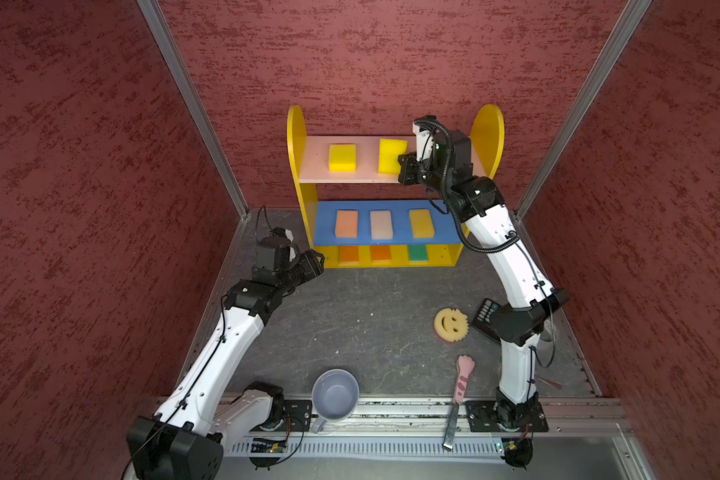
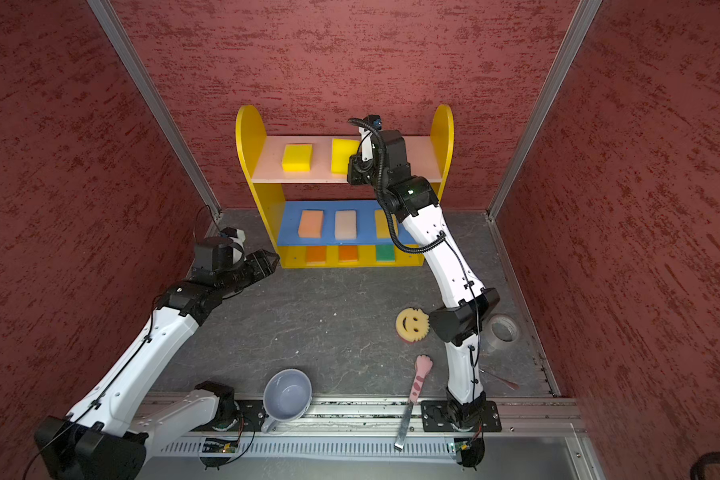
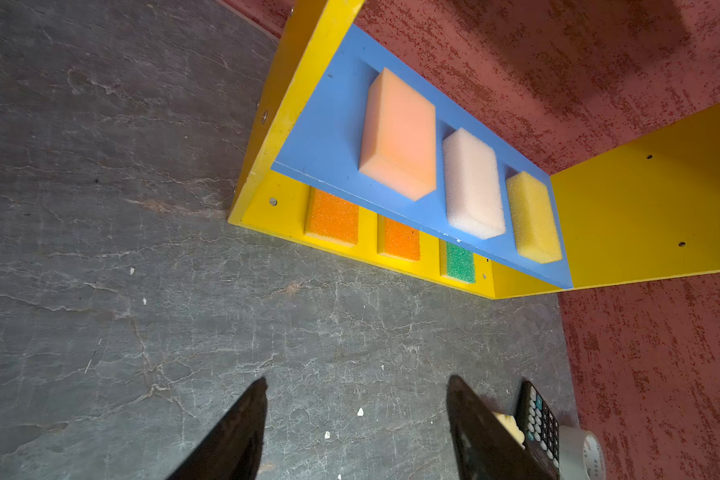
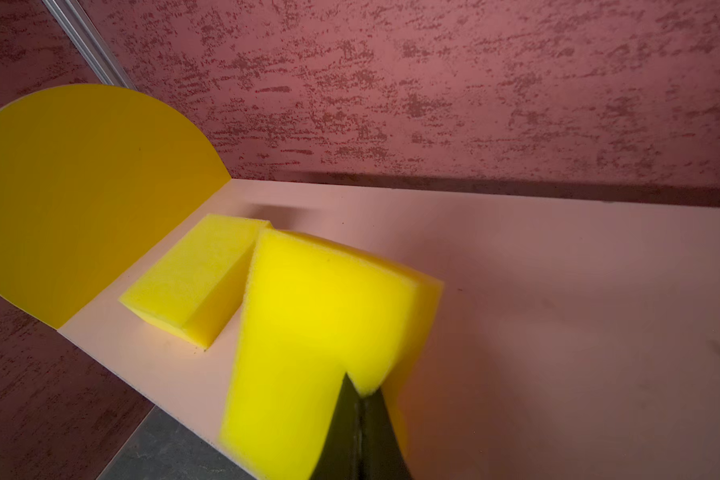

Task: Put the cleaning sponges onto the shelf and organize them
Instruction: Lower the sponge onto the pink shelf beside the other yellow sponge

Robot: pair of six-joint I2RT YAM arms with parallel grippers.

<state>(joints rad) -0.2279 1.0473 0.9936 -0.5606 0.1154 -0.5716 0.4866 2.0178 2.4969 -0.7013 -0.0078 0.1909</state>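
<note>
The shelf [image 1: 296,137] stands against the back wall. My right gripper [image 1: 404,166] [image 4: 360,386] is shut on a corner of a yellow sponge [image 1: 391,154] [image 4: 316,316], holding it tilted over the pink top board [image 4: 558,291] beside another yellow sponge [image 1: 342,157] [image 4: 188,282]. The blue middle board holds peach [image 1: 346,223], pale pink [image 1: 381,224] and yellow [image 1: 421,223] sponges. Two orange sponges [image 1: 348,254] and a green one [image 1: 417,252] lie on the bottom board. The smiley-face sponge [image 1: 451,324] lies on the floor. My left gripper [image 1: 316,262] [image 3: 356,380] hangs open and empty by the shelf's lower left corner.
A grey-blue mug [image 1: 334,395] and a pink cat-paw tool [image 1: 462,380] lie near the front rail. A calculator [image 1: 485,318] sits under the right arm, with a tape roll [image 2: 501,332] beside it. Red walls close in on three sides.
</note>
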